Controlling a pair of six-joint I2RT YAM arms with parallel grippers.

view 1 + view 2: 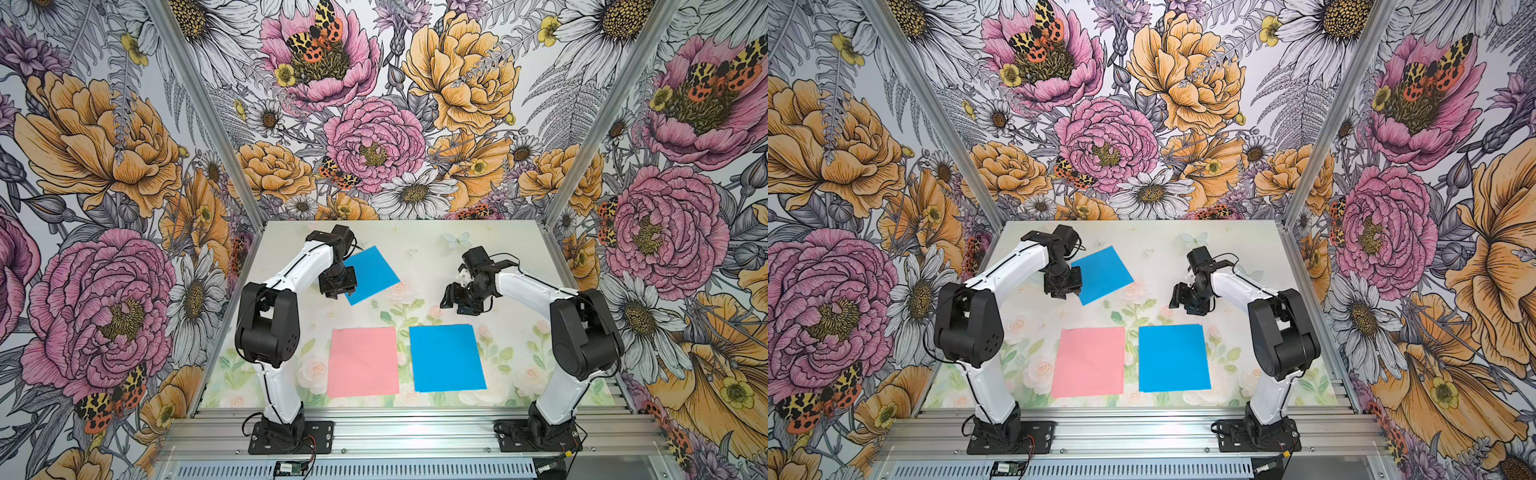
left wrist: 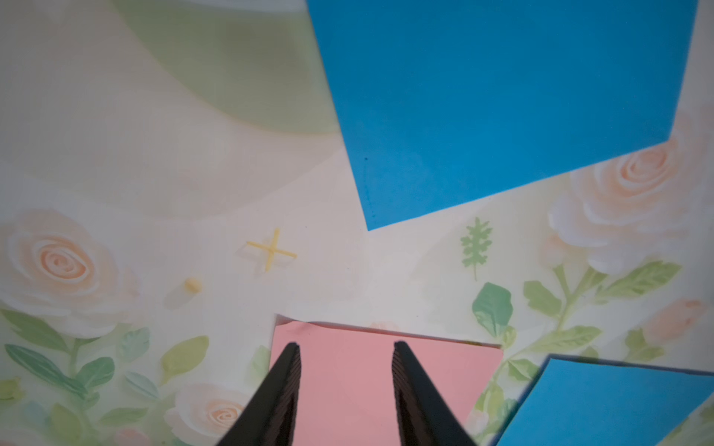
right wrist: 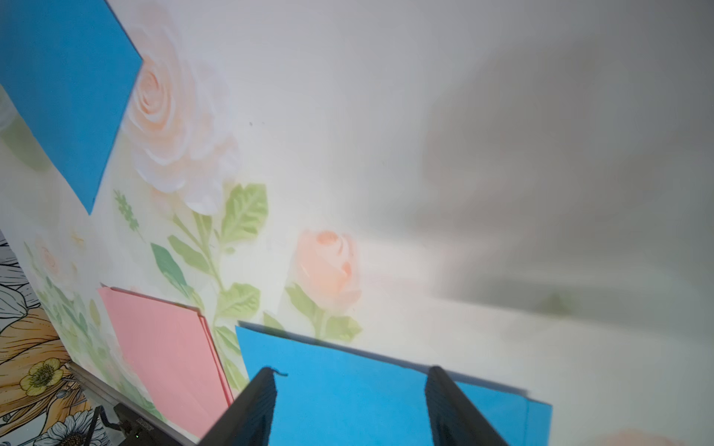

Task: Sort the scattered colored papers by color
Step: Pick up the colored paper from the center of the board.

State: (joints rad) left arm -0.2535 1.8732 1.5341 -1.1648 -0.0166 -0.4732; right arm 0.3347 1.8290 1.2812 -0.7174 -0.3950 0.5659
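Walls (image 1: 104, 166): bold print of pink and orange blooms, daisies and spotted moths on three sides, joined at bare metal posts (image 1: 199, 104).
Counter (image 1: 519, 249): pale print of roses and green leaves, flat and matte. A ribbed metal rail (image 1: 415, 432) along its near edge carries both arm bases.
Left tool (image 2: 345, 349): hangs above the counter, back and left of centre; fingers parted, nothing between them.
Lone blue sheet (image 1: 370, 274): lies flat and askew just right of the left tool, well apart from the piles.
Pink pile (image 1: 363, 361): near edge, left of centre — more than one sheet's edge shows.
Blue pile (image 1: 446, 357): just beside the pink pile on its right, not touching; a second sheet's edge peeks out.
Right tool (image 3: 351, 372): hovers behind the blue pile — fingers wide apart, empty.
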